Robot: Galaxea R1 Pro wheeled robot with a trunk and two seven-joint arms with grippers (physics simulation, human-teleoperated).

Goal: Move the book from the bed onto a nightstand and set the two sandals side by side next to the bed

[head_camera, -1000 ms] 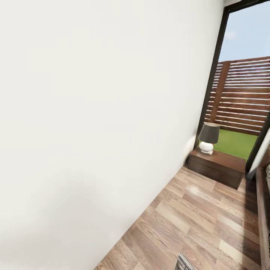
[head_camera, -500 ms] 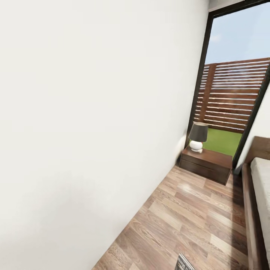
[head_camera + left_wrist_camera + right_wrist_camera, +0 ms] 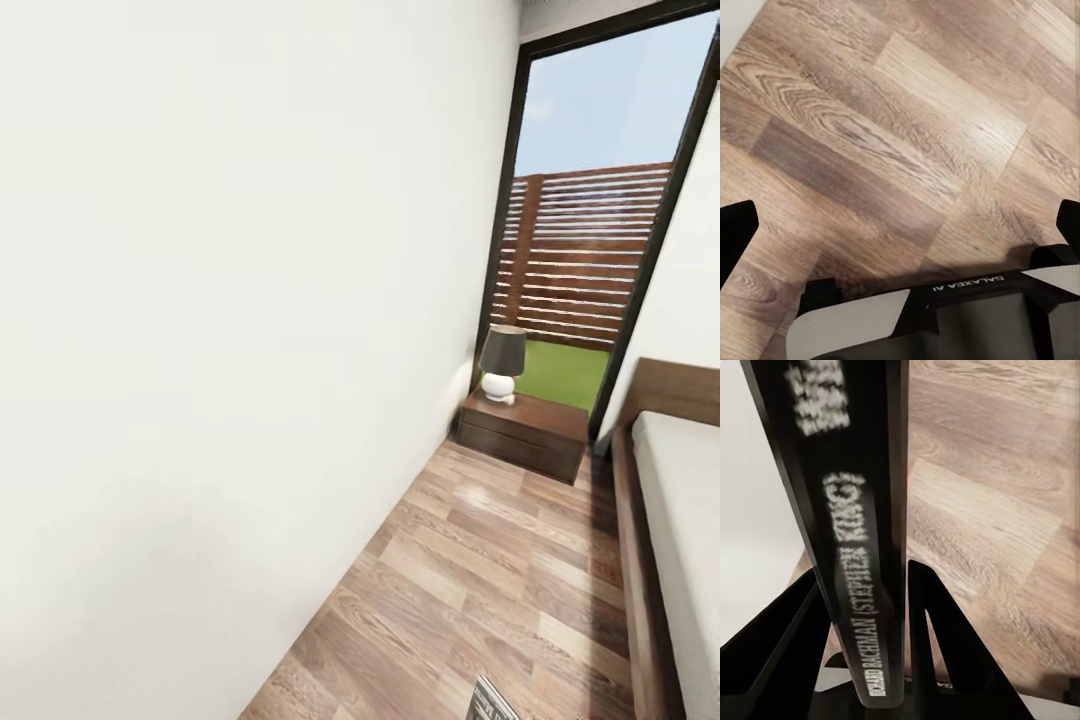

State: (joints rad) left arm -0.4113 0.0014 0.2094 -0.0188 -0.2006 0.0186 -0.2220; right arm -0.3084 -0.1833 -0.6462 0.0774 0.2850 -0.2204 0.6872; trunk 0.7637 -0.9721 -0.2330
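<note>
My right gripper (image 3: 870, 641) is shut on the book (image 3: 847, 510); its black spine with white lettering stands upright between the two fingers (image 3: 784, 641). A corner of the book (image 3: 490, 702) pokes up at the bottom edge of the head view. The nightstand (image 3: 525, 435), dark reddish-brown with two drawers, stands far ahead against the white wall, below the window. The bed (image 3: 685, 500) with its pale mattress and dark wooden frame runs along the right. Over bare floor planks my left gripper (image 3: 900, 225) hangs open, holding nothing. The sandals are out of view.
A lamp (image 3: 500, 362) with a dark shade and white base takes the left part of the nightstand's top. A white wall (image 3: 230, 330) closes off the left side. A strip of wood floor (image 3: 480, 580) leads between wall and bed toward a tall dark-framed window (image 3: 590, 260).
The camera has swung right: nightstand, lamp and window slid left in the picture and more of the bed came into view. The book's corner kept its place at the bottom edge.
</note>
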